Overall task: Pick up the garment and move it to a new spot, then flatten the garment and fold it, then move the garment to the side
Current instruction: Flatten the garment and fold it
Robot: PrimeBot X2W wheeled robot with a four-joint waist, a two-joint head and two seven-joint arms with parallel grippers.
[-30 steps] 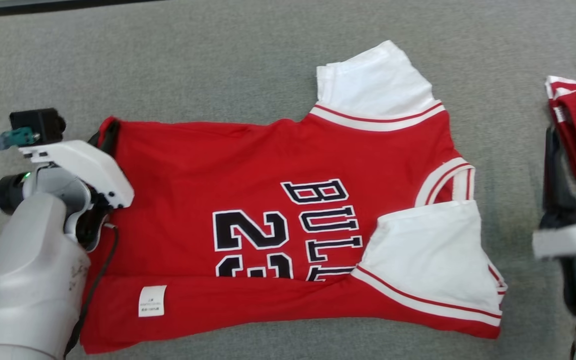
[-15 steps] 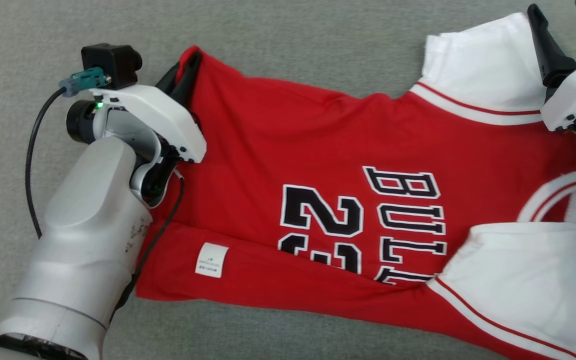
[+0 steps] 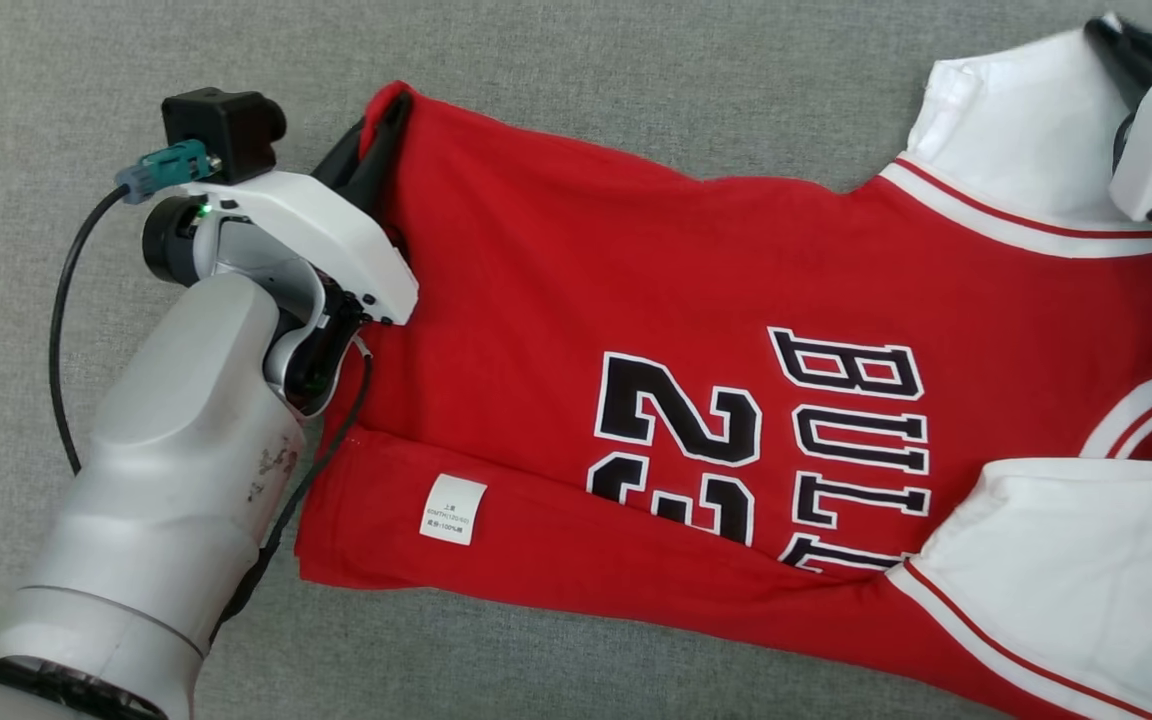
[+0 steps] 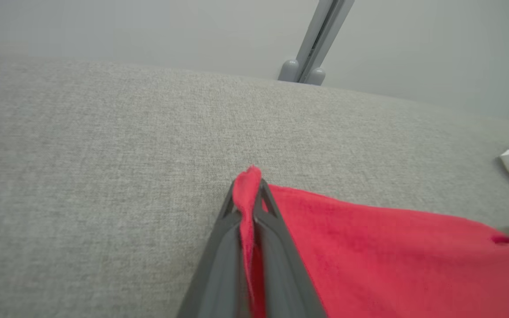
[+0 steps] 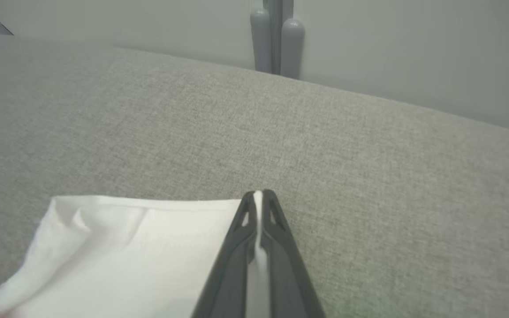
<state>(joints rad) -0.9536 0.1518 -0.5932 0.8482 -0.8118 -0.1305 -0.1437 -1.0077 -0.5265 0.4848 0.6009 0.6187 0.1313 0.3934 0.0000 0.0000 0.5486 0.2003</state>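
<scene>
The garment [image 3: 636,260] is a red jersey with white sleeves and black "BULLS 23" lettering, lying spread on the grey cloth surface [image 3: 636,80]. Its near long edge is folded over, showing a white label [image 3: 453,509]. My left gripper [image 3: 381,120] is shut on the garment's far left corner; in the left wrist view the red cloth [image 4: 248,190] sits pinched between the dark fingers. At the top right, my right gripper [image 3: 1121,40] is shut on the corner of the far white sleeve [image 3: 1026,130]; the right wrist view shows white fabric [image 5: 258,198] squeezed between its fingers.
Grey cloth surface stretches beyond the garment to a pale wall [image 5: 369,44], with a grey upright post [image 5: 274,35] standing behind the far edge. A black cable [image 3: 61,320] loops off my left wrist.
My right gripper has closed on the far white sleeve corner; half a second ago its fingers stood open beside it. The head camera has shifted, so the garment sits further right in view.
</scene>
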